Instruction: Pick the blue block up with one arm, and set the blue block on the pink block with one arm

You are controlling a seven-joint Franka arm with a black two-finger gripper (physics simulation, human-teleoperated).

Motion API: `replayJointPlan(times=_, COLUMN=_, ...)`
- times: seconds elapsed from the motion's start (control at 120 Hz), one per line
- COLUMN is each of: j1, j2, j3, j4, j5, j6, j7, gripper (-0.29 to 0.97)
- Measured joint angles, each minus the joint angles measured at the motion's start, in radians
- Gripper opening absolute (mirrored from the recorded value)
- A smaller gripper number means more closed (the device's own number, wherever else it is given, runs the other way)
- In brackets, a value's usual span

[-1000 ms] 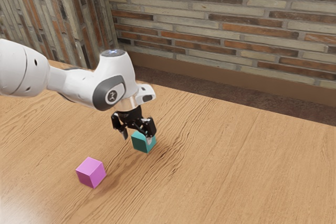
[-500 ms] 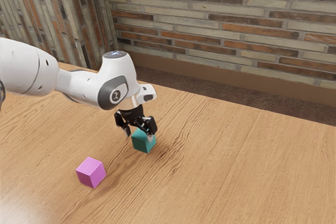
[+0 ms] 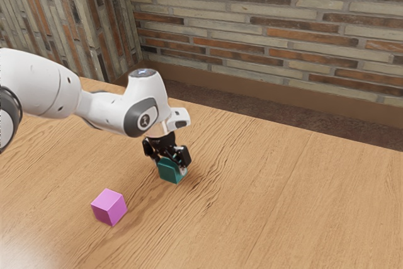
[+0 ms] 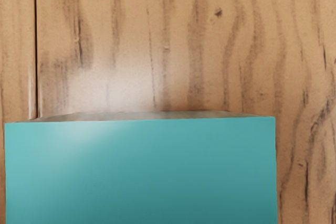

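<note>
Spanning both views, a wooden table (image 3: 302, 206) stands before a brick wall (image 3: 283, 23). The white arm (image 3: 94, 105) reaches in from the exterior view's left, wrist bent downward. Its jaws are closed on the blue block (image 3: 170, 172) and grip it. The block is teal in hue and rests on the table. The pink block (image 3: 109, 206) lies apart, toward the exterior view's lower left. In the wrist view the blue block sits just under the hand, its near part cut off.
</note>
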Motion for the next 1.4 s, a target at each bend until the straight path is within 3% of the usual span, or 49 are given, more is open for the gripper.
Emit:
replayJointPlan(times=0.458, j1=0.001, j2=0.035, j3=0.000, j4=0.031, j5=0.002, j6=0.007, j7=0.029, gripper=0.67)
replayJointPlan(times=0.708, j1=0.002, j2=0.024, j3=0.001, j4=0.031, j5=0.011, j6=0.008, j7=0.028, gripper=0.35)
replayJointPlan(times=0.767, j1=0.002, j2=-0.020, j3=0.004, j4=0.006, j5=0.016, j6=0.008, j7=0.024, gripper=0.33)
replayJointPlan(times=0.883, j1=0.009, j2=-0.283, j3=0.012, j4=-0.243, j5=0.023, j6=0.007, j7=-0.011, gripper=0.33)
replayJointPlan(times=1.017, j1=0.061, j2=-0.505, j3=0.014, j4=-0.446, j5=0.027, j6=0.002, j7=-0.054, gripper=0.34)
replayJointPlan(times=1.158, j1=0.147, j2=-0.574, j3=0.012, j4=-0.532, j5=0.037, j6=-0.002, j7=-0.088, gripper=0.35)
replayJointPlan(times=1.4, j1=0.163, j2=-0.603, j3=-0.019, j4=-0.593, j5=0.043, j6=-0.004, j7=-0.130, gripper=0.36)
